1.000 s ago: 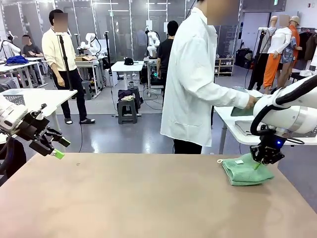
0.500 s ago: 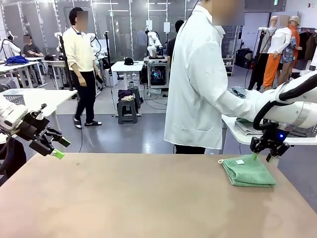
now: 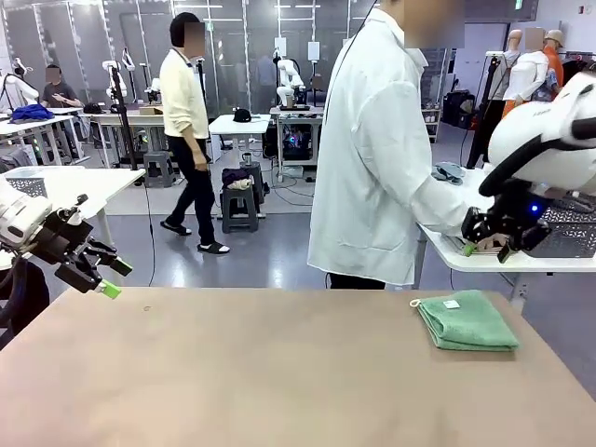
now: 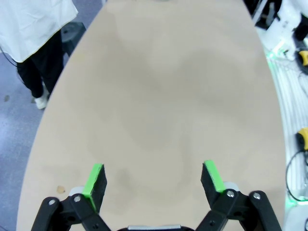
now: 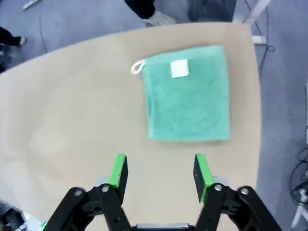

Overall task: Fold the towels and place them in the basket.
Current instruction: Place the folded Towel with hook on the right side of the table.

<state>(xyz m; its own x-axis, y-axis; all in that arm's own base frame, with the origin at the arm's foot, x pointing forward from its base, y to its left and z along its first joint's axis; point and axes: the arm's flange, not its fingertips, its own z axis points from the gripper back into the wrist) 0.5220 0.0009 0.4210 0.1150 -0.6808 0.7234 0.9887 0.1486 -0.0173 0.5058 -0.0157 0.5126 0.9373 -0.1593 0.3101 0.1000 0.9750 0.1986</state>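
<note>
Green folded towel [image 3: 467,322] lies on the tan table [image 3: 233,372], white-coated person [image 3: 372,149] standing beyond.

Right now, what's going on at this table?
A mint green towel lies folded on the right side of the table, not yet in the wire-mesh basket, which sits on a side table behind. The right tool hangs open above the table near the towel, holding nothing. The left tool hovers open and empty near the table's left side. A person in a white lab coat stands at the far side, turned toward the side table.
</note>
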